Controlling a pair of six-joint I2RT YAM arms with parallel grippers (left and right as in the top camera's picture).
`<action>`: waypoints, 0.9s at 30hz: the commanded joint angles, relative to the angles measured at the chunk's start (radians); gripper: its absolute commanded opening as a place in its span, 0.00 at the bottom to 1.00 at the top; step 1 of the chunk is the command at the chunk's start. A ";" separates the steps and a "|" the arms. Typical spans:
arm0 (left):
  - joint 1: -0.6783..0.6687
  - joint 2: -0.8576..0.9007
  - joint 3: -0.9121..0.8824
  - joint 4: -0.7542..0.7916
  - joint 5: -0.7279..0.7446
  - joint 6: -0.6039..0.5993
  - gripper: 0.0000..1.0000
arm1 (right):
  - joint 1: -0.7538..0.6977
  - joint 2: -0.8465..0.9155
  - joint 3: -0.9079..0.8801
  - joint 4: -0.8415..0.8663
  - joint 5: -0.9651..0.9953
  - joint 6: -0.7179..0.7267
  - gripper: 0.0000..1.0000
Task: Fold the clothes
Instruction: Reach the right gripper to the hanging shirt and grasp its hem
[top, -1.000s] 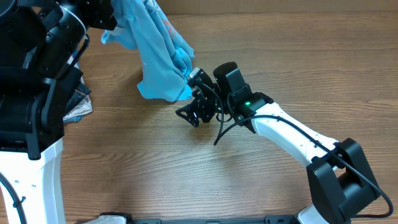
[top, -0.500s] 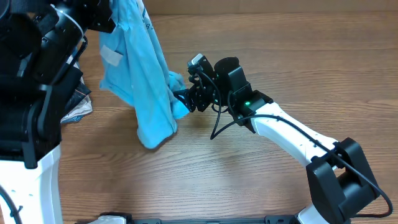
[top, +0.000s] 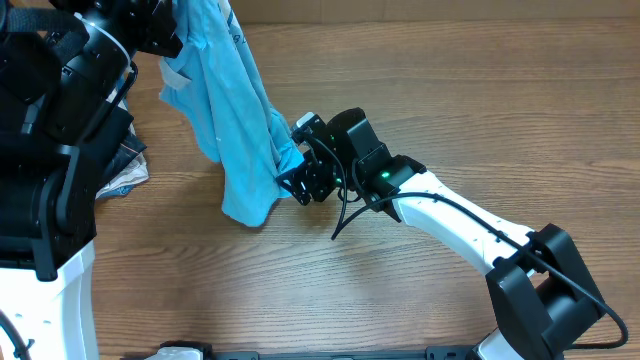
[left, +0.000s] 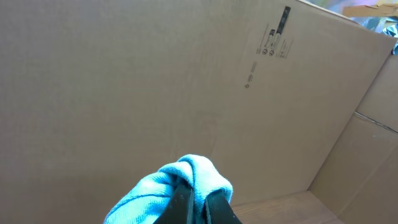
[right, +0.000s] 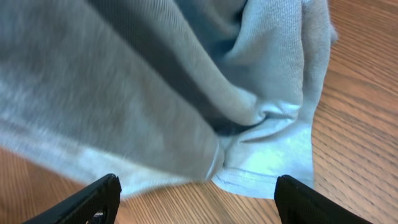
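Wooden table (top: 480, 100); cardboard box (left: 155, 81); garment pile (top: 125, 172) at left edge.

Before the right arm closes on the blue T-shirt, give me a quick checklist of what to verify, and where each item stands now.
1. Left gripper shut on the T-shirt: ok, cloth is pinched between its fingers.
2. Right gripper open for a grasp: ok, jaws wide apart.
3. The hem between the right fingers: cannot tell; it lies just ahead of them and the depth is unclear.
4. T-shirt hanging clear of the table: ok, its lower end hangs above the wood.
5. T-shirt spread flat: not ok, it hangs bunched and twisted.
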 joint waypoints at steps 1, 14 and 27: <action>-0.007 -0.020 0.014 0.016 0.010 -0.014 0.04 | 0.000 0.006 0.016 -0.019 0.018 -0.042 0.83; -0.007 -0.020 0.014 0.016 0.011 -0.014 0.04 | 0.045 0.021 0.015 0.002 0.013 -0.047 0.80; -0.008 -0.020 0.014 0.014 0.011 -0.014 0.04 | 0.059 0.038 0.015 0.028 0.063 -0.043 0.65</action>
